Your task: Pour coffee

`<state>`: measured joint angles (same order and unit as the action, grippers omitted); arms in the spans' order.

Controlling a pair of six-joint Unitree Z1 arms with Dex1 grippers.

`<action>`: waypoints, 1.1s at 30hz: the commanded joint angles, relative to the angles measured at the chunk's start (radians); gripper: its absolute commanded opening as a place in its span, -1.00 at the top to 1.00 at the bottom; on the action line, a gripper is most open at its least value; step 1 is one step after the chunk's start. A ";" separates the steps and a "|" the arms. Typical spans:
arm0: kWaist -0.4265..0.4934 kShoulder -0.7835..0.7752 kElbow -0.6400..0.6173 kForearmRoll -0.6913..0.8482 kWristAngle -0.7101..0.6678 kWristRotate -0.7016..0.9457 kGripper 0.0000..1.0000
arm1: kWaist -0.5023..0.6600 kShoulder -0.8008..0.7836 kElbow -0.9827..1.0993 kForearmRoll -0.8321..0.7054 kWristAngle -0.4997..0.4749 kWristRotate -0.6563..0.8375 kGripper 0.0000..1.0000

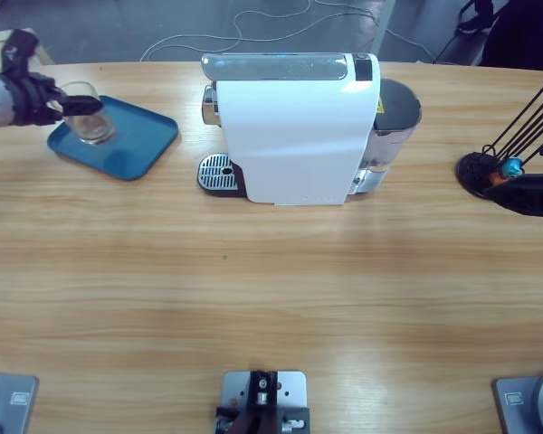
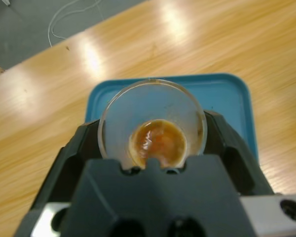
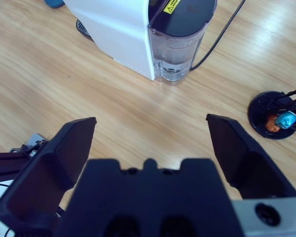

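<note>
At the near middle of the long wooden table [image 1: 271,307] nothing is held. Farther back, the right gripper [image 3: 150,143] is seen with its jaws spread wide and empty. At the far left, the clear glass cup [image 1: 92,113] is clamped by the left gripper [image 1: 80,106] over the blue rectangular tray [image 1: 145,145]; the coffee [image 2: 157,142] lies shallow in its bottom. A white capsule coffee machine [image 1: 294,136] stands far centre.

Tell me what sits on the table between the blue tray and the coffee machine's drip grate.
Nothing: in the high view, only bare wood separates the blue tray from the drip grate of the coffee machine.
</note>
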<state>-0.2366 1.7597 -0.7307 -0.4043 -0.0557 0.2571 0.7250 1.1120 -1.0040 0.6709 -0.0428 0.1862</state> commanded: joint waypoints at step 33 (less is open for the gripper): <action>-0.001 -0.189 0.140 -0.076 0.034 -0.052 -0.97 | 0.013 -0.029 0.073 -0.045 -0.006 0.007 -1.00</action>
<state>-0.2300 1.8210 -0.6905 -0.5016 -0.0865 0.2155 0.7250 1.1144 -0.9554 0.6346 -0.0428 0.1863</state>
